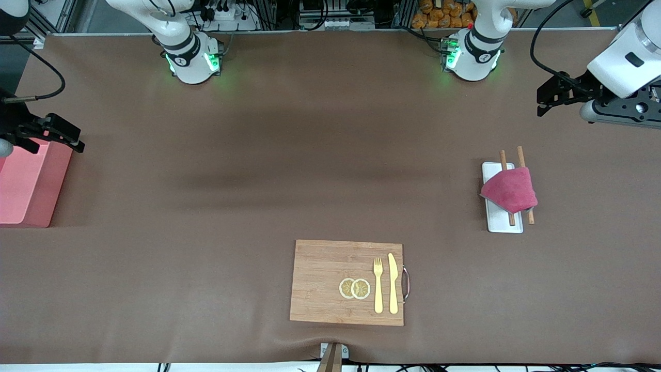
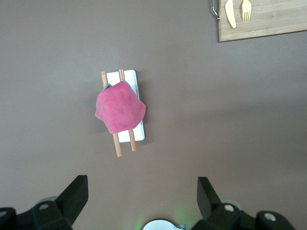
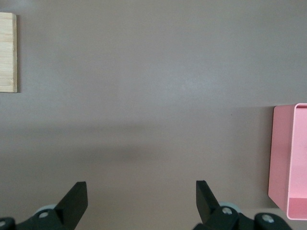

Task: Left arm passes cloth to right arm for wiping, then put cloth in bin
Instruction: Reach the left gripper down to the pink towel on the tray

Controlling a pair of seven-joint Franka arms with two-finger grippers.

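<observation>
Nearest the camera, close to the table's front edge, lies a wooden cutting board (image 1: pixel 347 282) carrying two lemon slices (image 1: pixel 355 288), a yellow fork (image 1: pixel 378 285) and a yellow knife (image 1: pixel 393 283).

Farther from the camera, toward the left arm's end of the table, the cloth (image 1: pixel 510 190), raspberry pink and loosely folded, sits draped on two wooden sticks (image 1: pixel 525 184) that lie across a flat white tray (image 1: pixel 502 223). At the table's edge at the right arm's end stands the bin (image 1: pixel 28 185), a salmon-pink box.

The left gripper (image 1: pixel 548 98) hangs in the air over bare table near its own end, fingers spread wide and holding nothing. In its wrist view, the cloth lies well apart from the fingertips (image 2: pixel 75 189). The right gripper (image 1: pixel 58 135) waits high over bare table beside the bin, fingers also spread and empty.

The step in hand appears to be the left arm's reach for the cloth. To do it well, the gripper probably should come straight down over the cloth's raised middle and pinch only fabric. Closing too low risks catching a stick or tipping the tray. A slow, upright lift would let the cloth slide free.
</observation>
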